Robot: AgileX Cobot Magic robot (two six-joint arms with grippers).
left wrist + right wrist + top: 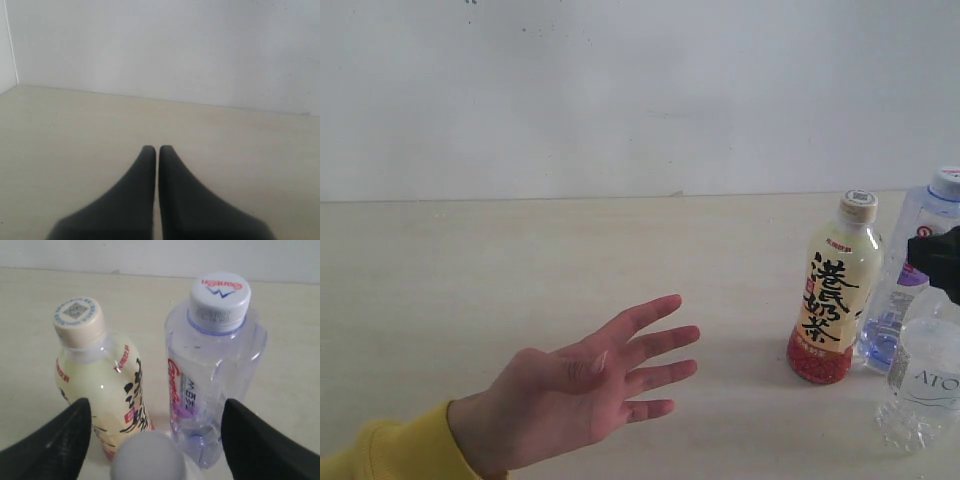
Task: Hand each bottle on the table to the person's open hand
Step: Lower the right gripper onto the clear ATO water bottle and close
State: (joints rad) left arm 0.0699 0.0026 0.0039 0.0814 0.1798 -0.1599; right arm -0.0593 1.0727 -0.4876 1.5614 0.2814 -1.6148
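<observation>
Three bottles stand at the table's (470,270) right end. The cream-yellow bottle (835,290) (102,385) has black characters, a red base and a beige cap. Beside it is the clear bottle with the purple-red label (918,262) (212,375) and a white cap. The clear ridged bottle (925,385) stands nearest, and its blurred pale cap (147,458) lies between the spread fingers of my open right gripper (155,405) (940,258), which hangs over its top; I cannot tell if they touch. My left gripper (157,149) is shut on nothing, above bare table.
An open hand (595,385) in a yellow sleeve (385,455) is held palm up over the table's front left. A white wall (620,90) runs behind the table's back edge.
</observation>
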